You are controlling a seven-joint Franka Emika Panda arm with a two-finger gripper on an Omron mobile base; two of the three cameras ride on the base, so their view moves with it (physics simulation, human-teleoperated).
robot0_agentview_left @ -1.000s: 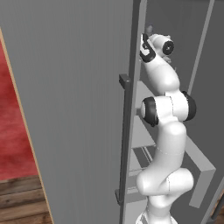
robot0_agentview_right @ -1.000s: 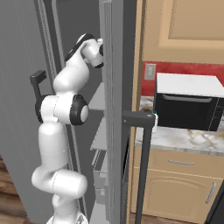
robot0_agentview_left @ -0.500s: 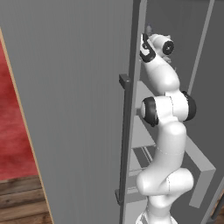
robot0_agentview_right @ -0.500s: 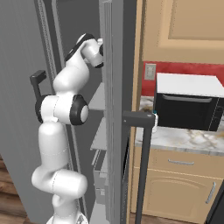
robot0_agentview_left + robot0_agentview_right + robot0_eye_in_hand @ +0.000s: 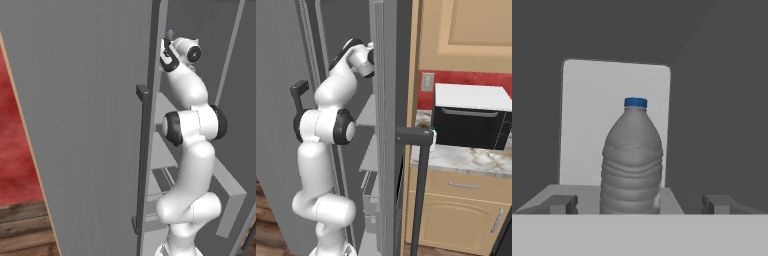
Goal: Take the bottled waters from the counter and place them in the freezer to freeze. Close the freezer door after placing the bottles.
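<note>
Grey bottled water (image 5: 632, 160) is stood upright on freezer shelf (image 5: 592, 192), between spread fingertips (image 5: 559, 204) of the end effector (image 5: 639, 205), released. Bottle could be toppled if clipped on withdrawal.

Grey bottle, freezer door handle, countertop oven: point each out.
grey bottle (image 5: 632, 160), hand view, ribbed body.
freezer door handle (image 5: 142, 160), left base view, middle of the bar.
countertop oven (image 5: 468, 127), right base view, black front.

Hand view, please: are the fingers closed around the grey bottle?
No, the fingers stand wide apart on either side of the grey bottle, not touching it.
</note>
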